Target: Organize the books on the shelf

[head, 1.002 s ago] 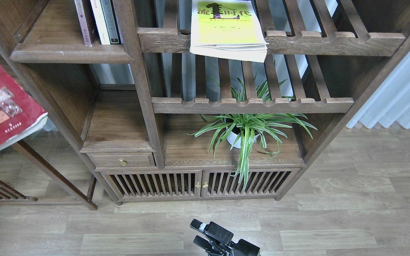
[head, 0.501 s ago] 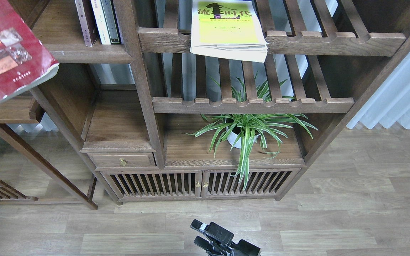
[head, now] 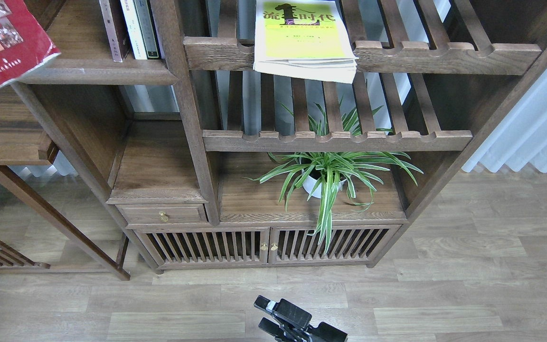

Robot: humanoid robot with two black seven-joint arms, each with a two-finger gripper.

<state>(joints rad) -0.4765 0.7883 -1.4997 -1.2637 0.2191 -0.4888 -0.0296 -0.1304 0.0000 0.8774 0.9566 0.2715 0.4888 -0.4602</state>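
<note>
Red book (head: 3,42) now in upper left corner of frame, risen from mid-left a second ago, nearing solid shelf (head: 95,76) beside standing volumes (head: 131,28); holder out of view. Yellow-green book (head: 302,40) unmoved on slatted rack (head: 363,57), top centre. Right gripper (head: 271,316) low at bottom centre, fingers parted, empty.

A book (head: 304,40) lies on the slatted rack (head: 444,54), above the plant (head: 330,173).
</note>
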